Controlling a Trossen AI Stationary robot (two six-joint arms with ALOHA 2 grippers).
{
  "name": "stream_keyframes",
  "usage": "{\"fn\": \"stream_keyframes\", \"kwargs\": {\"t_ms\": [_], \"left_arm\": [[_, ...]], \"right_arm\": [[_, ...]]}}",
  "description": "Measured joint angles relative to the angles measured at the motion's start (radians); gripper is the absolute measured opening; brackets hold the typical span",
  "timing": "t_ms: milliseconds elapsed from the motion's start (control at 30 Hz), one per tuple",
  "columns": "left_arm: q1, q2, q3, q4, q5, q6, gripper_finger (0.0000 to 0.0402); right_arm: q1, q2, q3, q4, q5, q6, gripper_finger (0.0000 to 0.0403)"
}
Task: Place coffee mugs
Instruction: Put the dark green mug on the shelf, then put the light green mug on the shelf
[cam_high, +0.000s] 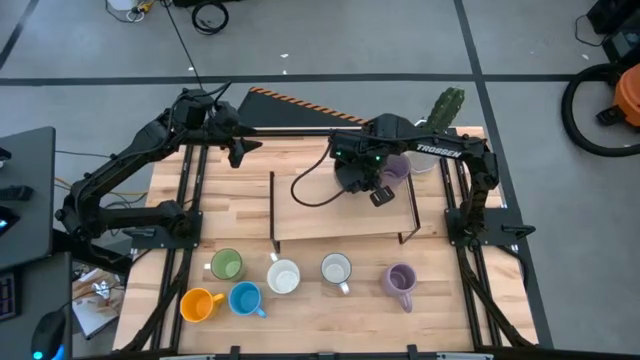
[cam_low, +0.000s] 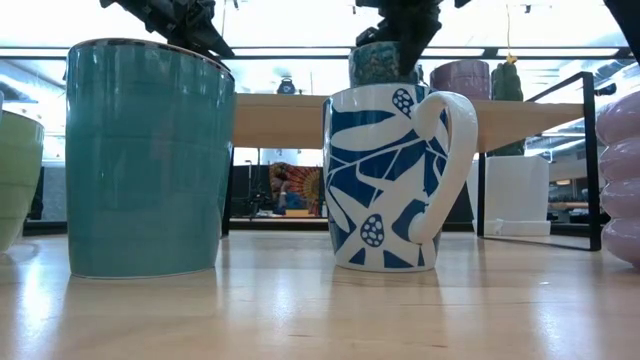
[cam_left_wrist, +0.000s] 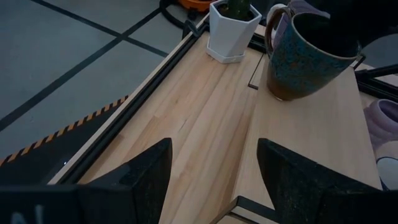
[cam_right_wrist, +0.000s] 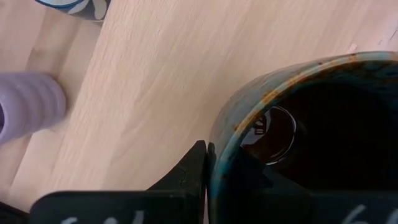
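Observation:
A dark speckled mug (cam_left_wrist: 303, 57) with a brown inside is over the raised wooden shelf (cam_high: 330, 215) in the middle of the table. My right gripper (cam_high: 368, 185) is shut on its rim. A lavender mug (cam_high: 396, 167) stands on the shelf just to the right of it. Six mugs stand near the front edge: green (cam_high: 227, 265), white (cam_high: 283, 277), white with blue pattern (cam_high: 336, 270), lavender (cam_high: 400, 283), orange (cam_high: 200, 303) and blue (cam_high: 245, 298). My left gripper (cam_high: 238, 150) is open and empty over the table's far left part. My right gripper pinches the dark mug's rim (cam_right_wrist: 219, 163), one finger (cam_right_wrist: 193, 169) outside the wall and one inside the cup. The fingers come from above, pointing down. The mug is roughly upright; whether its base (cam_left_wrist: 281, 94) rests on the shelf board or hangs just above it, I cannot tell.
A white hexagonal pot (cam_left_wrist: 232, 29) with a green cactus (cam_high: 446, 106) stands at the table's far right corner, beside the shelf. The shelf's black metal legs (cam_high: 273, 215) stand on the table. The shelf's left half is bare wood.

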Motion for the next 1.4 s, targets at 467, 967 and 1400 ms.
{"fn": "stream_keyframes", "kwargs": {"t_ms": [467,967,1400], "left_arm": [[0.0,0.0,0.0,-0.002,0.0,0.0,0.0243],[0.0,0.0,0.0,-0.003,0.0,0.0,0.0243],[0.0,0.0,0.0,-0.003,0.0,-0.001,0.0243]], "right_arm": [[-0.024,-0.002,0.0,0.01,-0.002,0.108,0.0105],[0.032,-0.002,0.0,-0.001,0.127,0.186,0.0177],[0.04,-0.019,0.001,0.02,0.133,0.273,0.0247]]}}
